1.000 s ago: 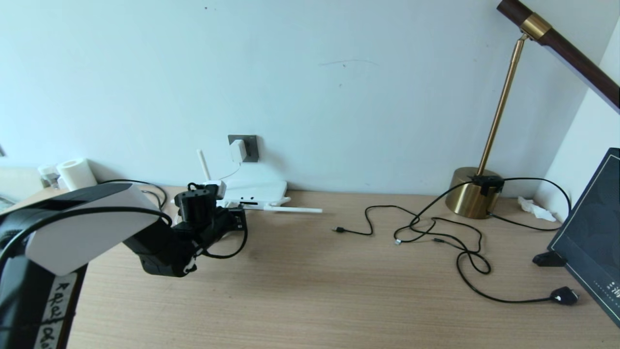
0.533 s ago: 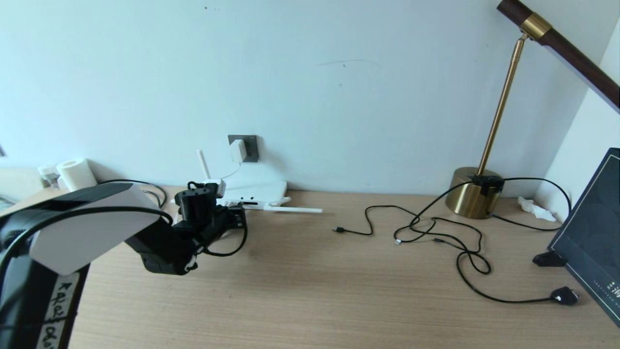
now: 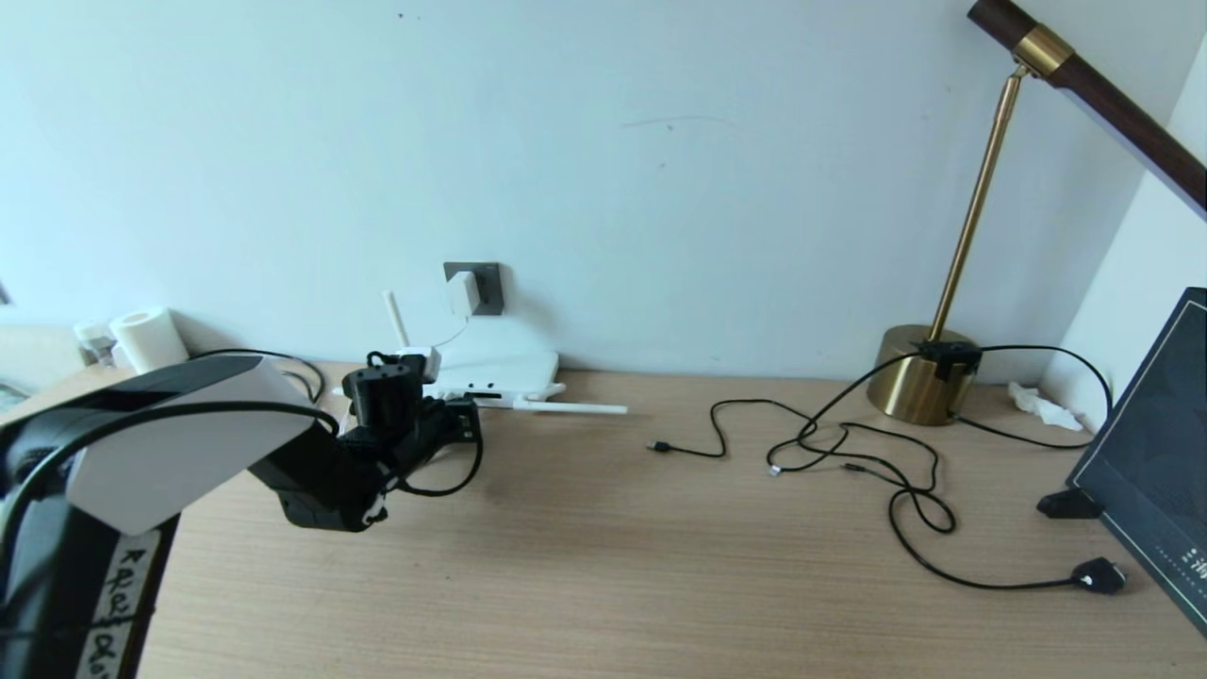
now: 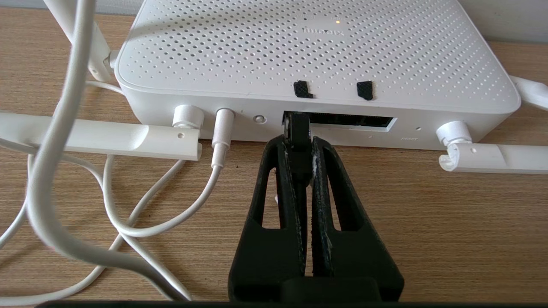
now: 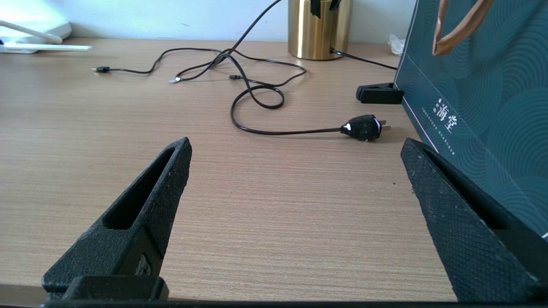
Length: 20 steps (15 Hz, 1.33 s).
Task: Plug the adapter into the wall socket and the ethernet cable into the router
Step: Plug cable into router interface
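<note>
I'm clenching my left gripper (image 4: 299, 143) on the ethernet cable (image 4: 298, 128), its tip sitting at the router (image 4: 317, 55) ports, near the desk's (image 3: 603, 566) back edge.

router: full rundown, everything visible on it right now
The router is a flat white plastic box with rounded corners and a perforated top carrying a small lit dot. It lies on the wooden desk against the wall. White stick antennas hinge from its port side and lie folded along the desk; one stands upright. A white cord is plugged in beside a long dark port slot. The left claw, shut on the ethernet cable, holds its end at that slot's end.
</note>
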Available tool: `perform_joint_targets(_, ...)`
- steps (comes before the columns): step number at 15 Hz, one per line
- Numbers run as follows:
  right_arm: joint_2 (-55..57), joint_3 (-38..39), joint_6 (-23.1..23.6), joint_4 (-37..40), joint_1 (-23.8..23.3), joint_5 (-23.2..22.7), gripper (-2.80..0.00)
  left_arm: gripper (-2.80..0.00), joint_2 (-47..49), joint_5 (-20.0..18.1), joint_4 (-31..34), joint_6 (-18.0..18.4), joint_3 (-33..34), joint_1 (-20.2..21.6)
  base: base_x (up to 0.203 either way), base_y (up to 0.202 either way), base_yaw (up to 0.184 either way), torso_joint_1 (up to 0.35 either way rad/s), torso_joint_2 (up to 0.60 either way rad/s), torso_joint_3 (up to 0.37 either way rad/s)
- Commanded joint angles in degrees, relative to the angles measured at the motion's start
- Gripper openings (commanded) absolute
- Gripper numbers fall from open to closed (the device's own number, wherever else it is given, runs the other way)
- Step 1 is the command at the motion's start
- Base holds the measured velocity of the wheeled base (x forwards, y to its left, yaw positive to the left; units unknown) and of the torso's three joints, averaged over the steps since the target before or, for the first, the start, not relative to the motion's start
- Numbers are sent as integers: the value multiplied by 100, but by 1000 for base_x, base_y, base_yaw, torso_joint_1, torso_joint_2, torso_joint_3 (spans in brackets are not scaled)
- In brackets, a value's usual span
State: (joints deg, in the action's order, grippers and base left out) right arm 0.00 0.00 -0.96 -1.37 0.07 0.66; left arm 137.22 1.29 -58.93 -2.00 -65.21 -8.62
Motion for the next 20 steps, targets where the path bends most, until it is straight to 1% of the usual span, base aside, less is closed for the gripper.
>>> perform_joint_targets(1,0,62,0,-4,1,-4,0,-280,42,3,-31,-2,-27,-7,0,0,0,0,0,0)
perform_joint_targets(15,0,66,0,-4,1,4,0,-280,-2,11,-7,-2,-107,-17,0,0,0,0,0,0)
perform_joint_targets(20,0,62,1,-4,1,-4,0,-280,-11,11,145,-2,-229,-26,0,0,0,0,0,0)
